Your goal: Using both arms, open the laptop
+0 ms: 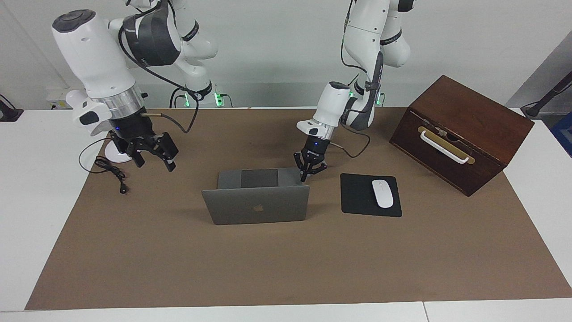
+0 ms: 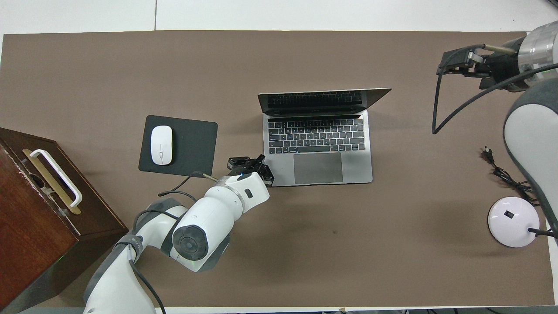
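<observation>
The silver-grey laptop (image 1: pixel 257 208) stands open in the middle of the brown mat, its lid upright with the apple logo facing away from the robots. Its keyboard (image 2: pixel 316 139) shows in the overhead view. My left gripper (image 1: pixel 308 173) is low at the corner of the laptop's base nearest the mouse pad, fingers closed and holding nothing; it also shows in the overhead view (image 2: pixel 255 168). My right gripper (image 1: pixel 154 161) is open and empty, raised over the mat toward the right arm's end of the table, well apart from the laptop (image 2: pixel 455 63).
A black mouse pad (image 1: pixel 357 201) with a white mouse (image 1: pixel 383 193) lies beside the laptop. A brown wooden box (image 1: pixel 460 134) with a white handle stands at the left arm's end. A white lamp base (image 2: pixel 513 221) and black cable (image 1: pixel 111 172) lie at the right arm's end.
</observation>
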Controlling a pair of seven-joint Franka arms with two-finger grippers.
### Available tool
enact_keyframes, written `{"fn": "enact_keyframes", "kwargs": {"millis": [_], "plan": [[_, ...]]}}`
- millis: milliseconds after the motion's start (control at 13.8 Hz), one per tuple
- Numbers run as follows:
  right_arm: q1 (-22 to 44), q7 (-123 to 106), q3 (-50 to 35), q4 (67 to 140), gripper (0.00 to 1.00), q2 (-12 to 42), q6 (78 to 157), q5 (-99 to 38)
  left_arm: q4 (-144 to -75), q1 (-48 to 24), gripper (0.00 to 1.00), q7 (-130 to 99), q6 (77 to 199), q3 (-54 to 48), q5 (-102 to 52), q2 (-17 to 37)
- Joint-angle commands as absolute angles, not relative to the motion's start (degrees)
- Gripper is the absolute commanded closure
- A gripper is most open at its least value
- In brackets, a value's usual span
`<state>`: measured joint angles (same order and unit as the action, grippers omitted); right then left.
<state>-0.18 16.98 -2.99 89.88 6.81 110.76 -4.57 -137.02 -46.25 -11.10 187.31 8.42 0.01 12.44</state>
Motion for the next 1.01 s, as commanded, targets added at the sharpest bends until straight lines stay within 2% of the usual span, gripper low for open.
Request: {"fn": "enact_keyframes", "kwargs": {"millis": [0,217,434,723,939], "plan": [[-0.6,12.1,-1.7,92.1,0.0,3.0,108.7,-3.7,-136.0,-45.1,1.0,-11.8,180.0,8.3,0.4,8.2],[-0.3,6.9,2.5,95.4,0.0,-0.3,107.9,-3.7,-131.8,-43.9,1.0,-11.7,168.9,8.3,0.5,4.2],[-0.4,4.5,5.5,95.5,0.0,-0.9,105.0,-4.0,-128.2,-42.3,1.0,-11.6,161.3,8.3,0.5,2.6],[-4.6,3.8,2.1,96.3,0.0,-1.1,105.4,-4.2,-124.3,-39.6,1.0,-10.9,150.9,8.3,0.5,-0.8],[-5.1,6.8,0.2,97.1,0.0,-1.3,105.7,-4.6,-121.5,-36.5,1.0,-9.1,142.4,8.3,0.5,-3.7]]}}
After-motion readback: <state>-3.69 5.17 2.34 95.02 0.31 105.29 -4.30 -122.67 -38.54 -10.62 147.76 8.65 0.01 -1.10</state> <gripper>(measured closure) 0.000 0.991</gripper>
